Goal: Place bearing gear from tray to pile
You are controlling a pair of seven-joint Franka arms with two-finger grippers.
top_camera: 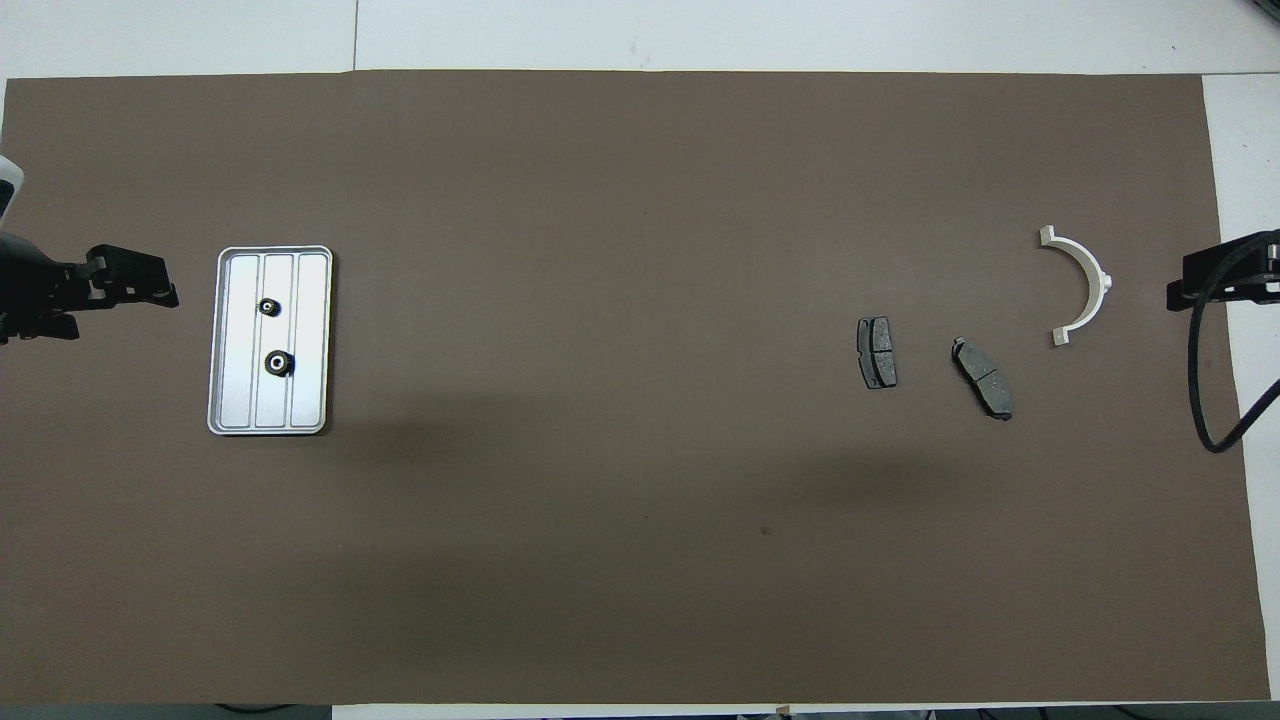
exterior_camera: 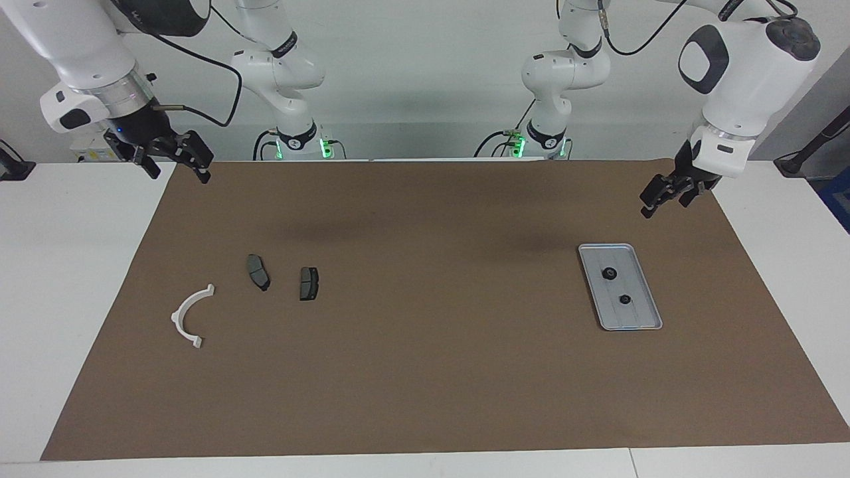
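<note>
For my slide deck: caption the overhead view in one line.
Two bearing gears sit in the tray; both open grippers hover at the mat's ends.

**A robotics lab bench**

Two white Franka arms (exterior_camera: 292, 73) stand bolted at twelve o'clock of a white table (exterior_camera: 73, 279), green status lights glowing at their bases. A brown paper mat (exterior_camera: 425, 372) covers the work surface. Black cables (exterior_camera: 219, 73) loop along the arms before a bare pale wall (exterior_camera: 425, 66). Small machine parts lie at three and nine o'clock.
</note>
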